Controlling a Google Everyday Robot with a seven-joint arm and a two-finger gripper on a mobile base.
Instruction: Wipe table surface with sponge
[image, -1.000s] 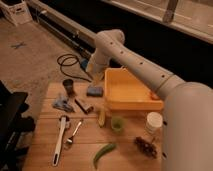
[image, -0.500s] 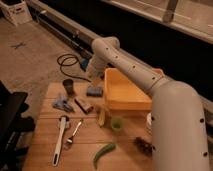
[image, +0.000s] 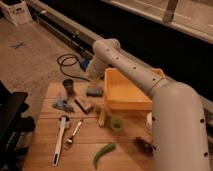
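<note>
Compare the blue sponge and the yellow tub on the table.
The sponge is dark blue, small and a flat solid block; the tub is yellow, far bigger and an open-topped box. Both are rectangular and sit side by side on the wooden table. The gripper hovers by the table's far edge, just beyond the sponge.

Readable text, labels, brands, numbers: none on any item.
Only sign: a blue cross-shaped mark (image: 19, 45) on the floor (image: 30, 70), well apart from the fingers of the gripper (image: 93, 80), which hangs well above the table's far edge, beyond the sponge (image: 94, 91).
</note>
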